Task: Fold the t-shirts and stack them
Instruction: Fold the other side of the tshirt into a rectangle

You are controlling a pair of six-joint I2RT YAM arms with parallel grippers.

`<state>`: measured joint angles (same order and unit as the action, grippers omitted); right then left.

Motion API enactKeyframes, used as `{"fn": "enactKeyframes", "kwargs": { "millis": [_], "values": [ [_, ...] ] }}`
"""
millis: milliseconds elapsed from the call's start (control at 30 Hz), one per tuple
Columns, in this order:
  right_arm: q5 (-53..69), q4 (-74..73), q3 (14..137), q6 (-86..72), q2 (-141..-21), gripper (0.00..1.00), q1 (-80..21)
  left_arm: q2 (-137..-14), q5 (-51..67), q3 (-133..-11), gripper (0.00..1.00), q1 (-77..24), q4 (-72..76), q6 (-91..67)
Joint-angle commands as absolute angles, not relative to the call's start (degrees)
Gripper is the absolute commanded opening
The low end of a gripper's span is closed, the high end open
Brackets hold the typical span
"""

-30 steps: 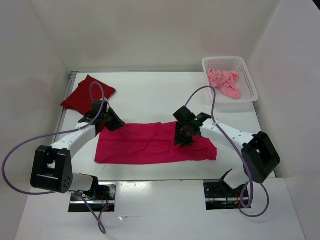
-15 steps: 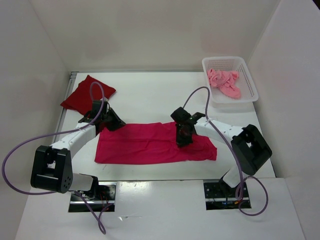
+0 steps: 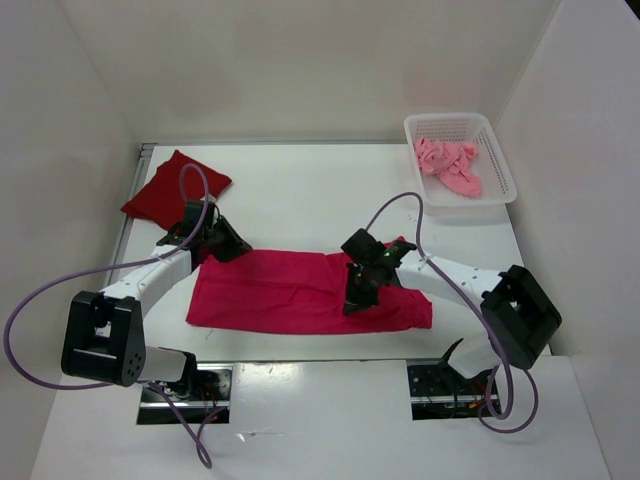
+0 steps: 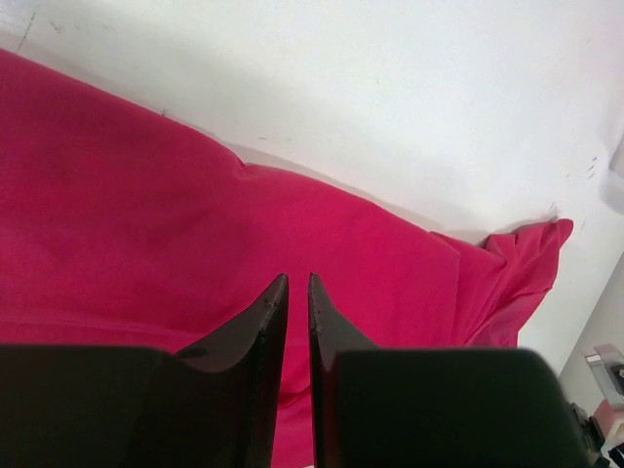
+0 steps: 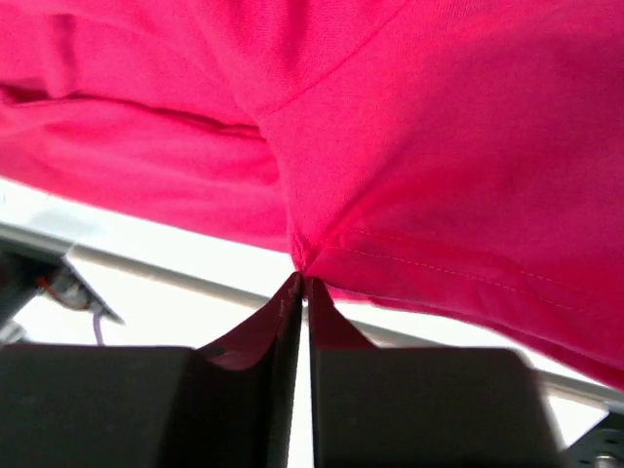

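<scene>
Grips a small pinch of the magenta shirt [image 3: 275, 292] in the right claw [image 5: 300, 279], clenched tight just beside a stitched hem, toward the right end of that shirt, spread flat across the near half of the table [image 3: 300, 190]. Shows the left claw [image 4: 297, 280] nearly closed over the far left corner, only a thin slit between the tips; cannot tell whether any cloth sits in that slit. Could lose the pinch on lifting, with just a thin nip of soft cloth at the very tips. Could drag the whole shirt sideways instead of folding it, given a left corner not truly held. Could bunch the right end further, rumpled as seen from above. Might also catch only the top layer and pull the layers apart. Leaves the dark red shirt [image 3: 172, 190] folded at the far left and the salmon shirt [image 3: 450, 168] heaped in the basket [image 3: 497, 190], both well apart from the work.
</scene>
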<state>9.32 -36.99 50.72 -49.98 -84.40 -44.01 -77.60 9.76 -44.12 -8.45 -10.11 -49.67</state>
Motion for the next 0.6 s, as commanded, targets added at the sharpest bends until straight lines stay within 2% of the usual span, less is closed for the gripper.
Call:
{"fn": "enactKeyframes", "kwargs": {
  "millis": [0,33,100,167,267,333,367,433,467,533,567],
  "values": [
    [14.0,-33.2,49.6,-55.0,-81.5,0.11,-44.5,-77.5,11.0,-43.6,0.20,-8.7,-8.0,-49.2],
    [14.0,-33.2,49.6,-55.0,-81.5,0.27,-44.5,-77.5,11.0,-44.1,0.20,-8.7,-8.0,-49.2],
    [14.0,-33.7,49.6,-55.0,-80.9,0.39,-44.5,-77.5,11.0,-44.1,0.20,-8.7,-8.0,-49.2],
    [14.7,-35.0,50.1,-55.0,-80.0,0.45,-44.5,-77.0,11.0,-44.7,0.22,-8.7,-8.6,-49.2],
    [13.2,-38.8,51.8,-53.5,-76.3,0.46,-43.2,-76.5,11.0,-45.3,0.23,-8.7,-8.6,-48.1],
    [11.7,-39.7,51.9,-51.5,-72.7,0.38,-38.9,-76.5,11.0,-45.3,0.23,-8.7,-8.6,-48.1],
    [11.7,-39.7,51.0,-48.9,-71.6,0.21,-32.0,-77.2,11.5,-45.3,0.23,-8.7,-8.6,-48.1],
    [10.6,-37.3,50.1,-46.1,-69.9,0.08,-24.5,-79.3,11.5,-45.3,0.23,-9.3,-7.2,-48.1],
    [10.0,-34.4,49.3,-44.7,-69.9,0.00,-17.2,-80.1,11.5,-45.3,0.23,-9.9,-6.7,-48.6],
    [10.0,-30.8,48.8,-41.5,-72.1,0.00,-11.5,-83.2,11.5,-46.3,0.23,-9.9,-5.3,-49.3],
    [9.5,-29.3,48.8,-40.4,-73.6,0.03,-9.4,-84.5,12.2,-46.3,0.23,-9.9,-5.3,-49.9]
  ]
}}
